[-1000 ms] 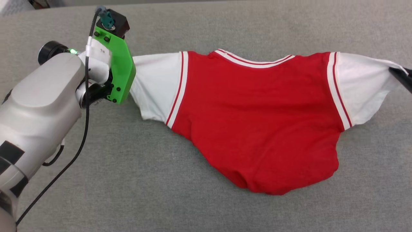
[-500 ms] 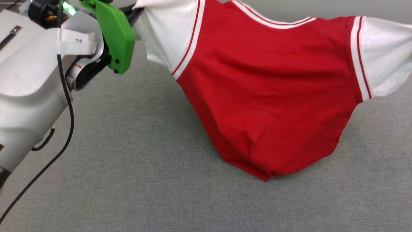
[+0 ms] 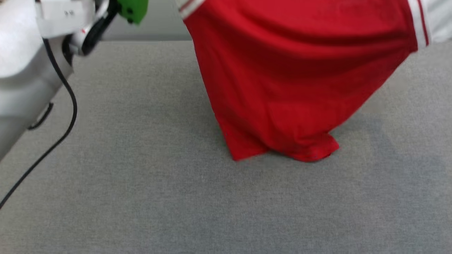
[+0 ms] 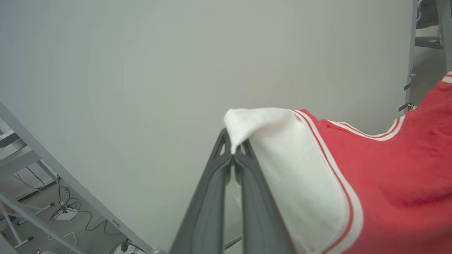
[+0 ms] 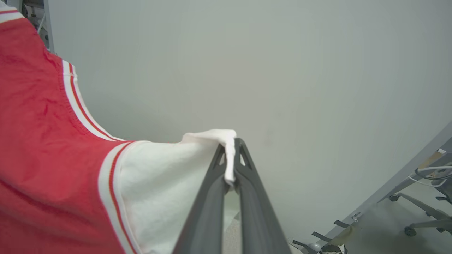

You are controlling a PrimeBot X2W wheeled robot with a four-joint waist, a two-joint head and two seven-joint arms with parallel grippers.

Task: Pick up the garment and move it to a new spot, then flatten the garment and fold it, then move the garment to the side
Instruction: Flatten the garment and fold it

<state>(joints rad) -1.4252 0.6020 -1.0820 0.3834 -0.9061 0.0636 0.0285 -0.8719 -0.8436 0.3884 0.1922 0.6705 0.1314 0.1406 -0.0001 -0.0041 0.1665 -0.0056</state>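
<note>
The garment (image 3: 293,70), a red shirt with white sleeves and red-and-white striped trim, hangs in the air with its bottom hem bunched on the grey table (image 3: 141,197). In the left wrist view my left gripper (image 4: 233,148) is shut on the tip of one white sleeve (image 4: 282,155). My right gripper (image 5: 230,155) is shut on the tip of the other white sleeve (image 5: 166,176). The shirt's red body (image 4: 399,183) stretches between the two grips. My left arm's pale forearm and green wrist mount (image 3: 132,8) show at the head view's upper left.
A black cable (image 3: 60,116) hangs from my left arm across the table's left side. A pale wall (image 4: 141,70) stands behind the table. Grey frame legs (image 4: 53,183) and floor cables lie below the left wrist; a wheeled chair base (image 5: 423,218) lies below the right.
Both grippers have risen with the sleeves. The garment has gone from lying spread on the table to hanging, with its hem alone on the table. The head view has shifted too.
</note>
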